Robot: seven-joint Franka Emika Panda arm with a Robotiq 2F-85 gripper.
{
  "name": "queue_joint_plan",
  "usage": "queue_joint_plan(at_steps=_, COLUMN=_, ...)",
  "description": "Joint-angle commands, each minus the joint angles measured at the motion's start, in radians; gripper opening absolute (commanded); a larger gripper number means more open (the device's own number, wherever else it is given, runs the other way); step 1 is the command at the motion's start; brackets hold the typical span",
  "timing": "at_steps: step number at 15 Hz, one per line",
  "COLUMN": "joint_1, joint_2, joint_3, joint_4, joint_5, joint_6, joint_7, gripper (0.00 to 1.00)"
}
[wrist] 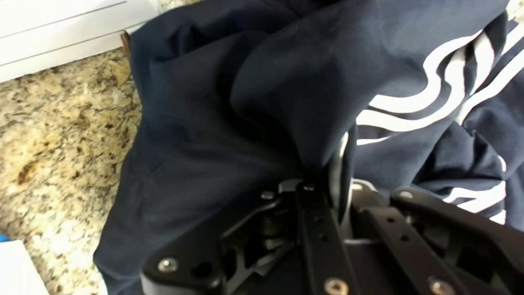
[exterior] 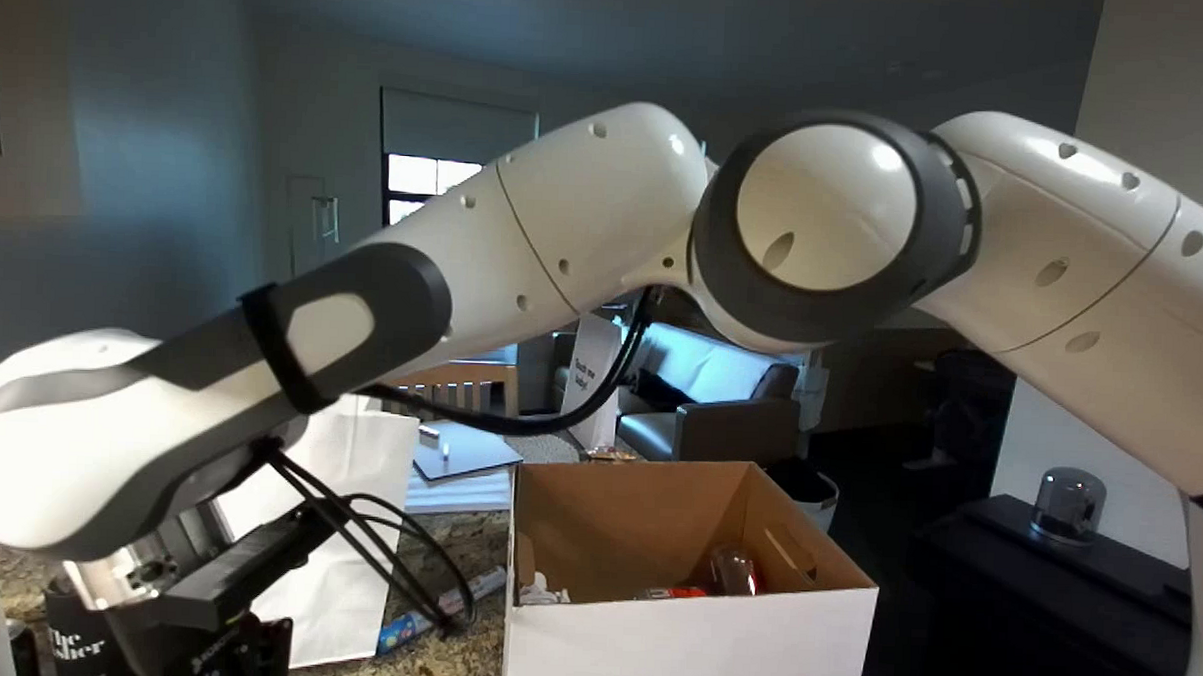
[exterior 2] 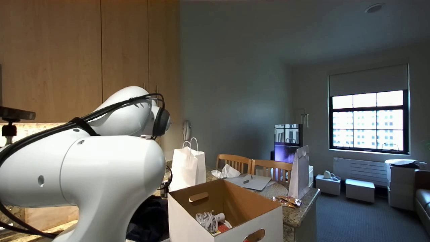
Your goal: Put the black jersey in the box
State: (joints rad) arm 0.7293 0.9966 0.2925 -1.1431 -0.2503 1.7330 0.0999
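The black jersey (wrist: 254,94) fills most of the wrist view, bunched and folded, with white stripes on the right. My gripper (wrist: 333,190) is shut on a fold of it, and the fabric runs up between the fingers. In an exterior view my gripper (exterior: 241,646) is low at the left, beside the box, and the jersey is mostly out of view there. Dark fabric of the jersey (exterior 2: 151,218) shows behind the arm, beside the box. The box (exterior: 686,641) stands open at the top with white outer sides; it also shows in an exterior view (exterior 2: 191,222).
The box holds a white cable bundle (exterior 2: 210,222), red items and a glass object (exterior: 733,573). A white paper bag (exterior 2: 188,168) stands behind the box. A blue tube (exterior: 432,617) lies on the granite counter (wrist: 61,143). A black container (exterior: 81,640) is beside my gripper.
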Motion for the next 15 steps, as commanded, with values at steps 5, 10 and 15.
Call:
queue_joint_plan(at_steps=5, joint_1=0.066, joint_2=-0.358, joint_3=-0.003, joint_4=-0.163, joint_5=-0.054, joint_6=-0.156, joint_7=0.099, gripper=0.09)
queue_joint_plan(at_steps=10, joint_1=0.045, joint_2=-0.588, joint_3=-0.006, joint_4=-0.239, joint_5=-0.002, joint_6=-0.187, joint_7=0.306, gripper=0.08)
queue_joint_plan(at_steps=15, joint_1=-0.005, joint_2=-0.826, joint_3=-0.028, joint_4=-0.320, joint_5=0.067, joint_6=-0.184, joint_7=0.468, gripper=0.08)
